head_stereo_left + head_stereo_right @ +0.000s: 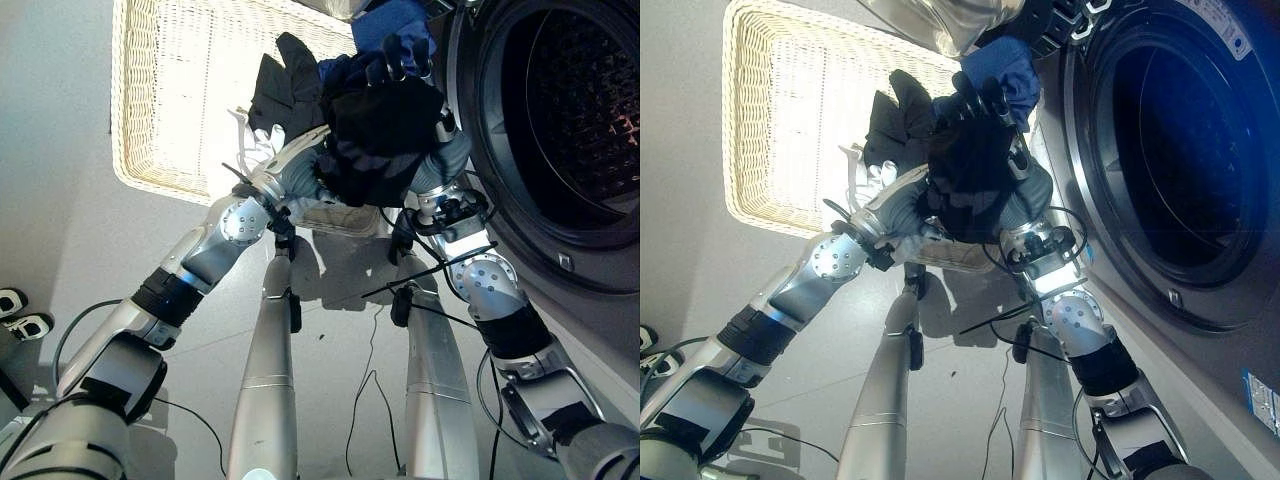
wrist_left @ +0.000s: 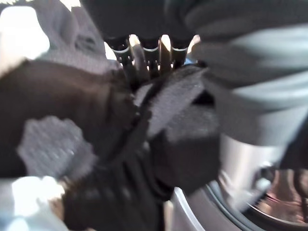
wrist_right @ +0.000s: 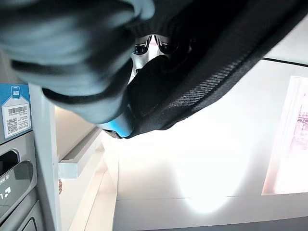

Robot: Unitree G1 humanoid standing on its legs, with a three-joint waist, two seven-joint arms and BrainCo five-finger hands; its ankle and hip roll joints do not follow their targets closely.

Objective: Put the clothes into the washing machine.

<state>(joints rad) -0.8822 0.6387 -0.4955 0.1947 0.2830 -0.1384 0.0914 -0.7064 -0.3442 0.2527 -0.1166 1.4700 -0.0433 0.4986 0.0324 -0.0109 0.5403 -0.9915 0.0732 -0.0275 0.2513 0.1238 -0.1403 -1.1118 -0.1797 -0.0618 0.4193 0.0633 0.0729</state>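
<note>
- A black garment, bunched into one bundle, held up between basket and washer, just beside the door opening, not yet inside.
- Dark fabric draped over both hands, a separate black garment lying in the basket beside it.
- Left hand (image 2: 149, 53) pressed into the bundle, dark-tipped fingers partly buried in cloth; curled or straight — cannot tell.
- Right hand (image 3: 154, 45) likewise wrapped in black and grey fabric, probably clutching it, though the fingers are too hidden to say.
- To do the step well: swing the whole bundle toward the drum (image 1: 590, 110), keeping both hands close so nothing slips between them.
- Lift any trailing cloth clear of the door rim (image 1: 480, 150) before pushing in; a snag there would likely drag it back out.
- Release only once well past the rim, deep in the drum.
- Pale wicker basket (image 1: 150, 100) on the floor to the left, well lit, bare weave showing.
- Washer (image 1: 1160, 150) to the right, round dark opening with perforated metal inside.
- Smooth grey floor (image 1: 60, 200) beneath.
</note>
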